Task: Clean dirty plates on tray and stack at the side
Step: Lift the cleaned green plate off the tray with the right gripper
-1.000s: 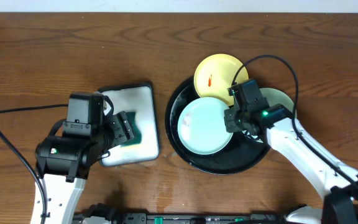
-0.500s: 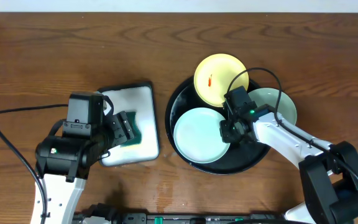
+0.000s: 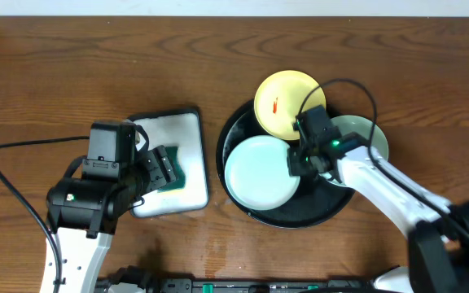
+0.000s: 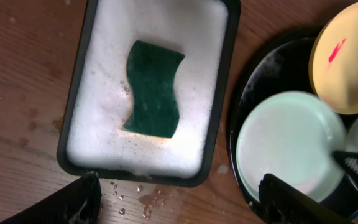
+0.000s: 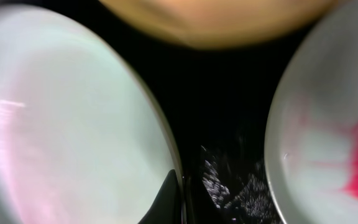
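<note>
My left gripper point(image 4: 179, 185) is released, jaws wide apart, above the white tray point(image 4: 73, 112), where a green sponge point(image 4: 154, 87) lies in foam. My right gripper point(image 3: 300, 156) sits at the right rim of the clean mint plate point(image 3: 255, 172). The jaws are clamped on that rim. This plate lies in the left half of the black tray point(image 3: 316, 213). The yellow plate point(image 3: 283, 98) overlaps the tray's far rim and the smeared mint plate point(image 3: 369, 134) its right side, each marked red.
</note>
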